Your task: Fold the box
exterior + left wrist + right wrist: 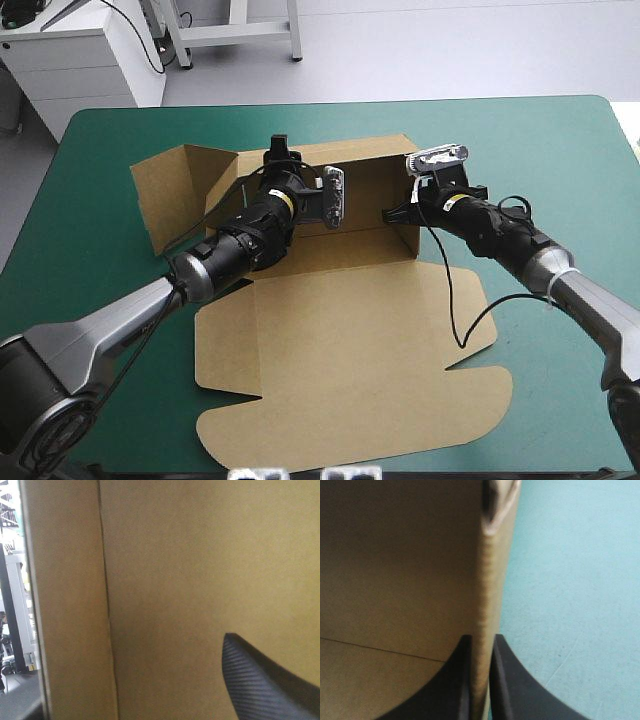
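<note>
Board looks light, stiff, creasable (bend only at scores), so we favour wall edges. The box sits on the tabletop, walls half raised; right gripper pinches its right wall, left gripper spread by the back wall.

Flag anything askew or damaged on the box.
No damage shows. The box is lopsided: its right wall stands upright, pinched by the right gripper, while the left flap splays outward, only partly raised.
</note>
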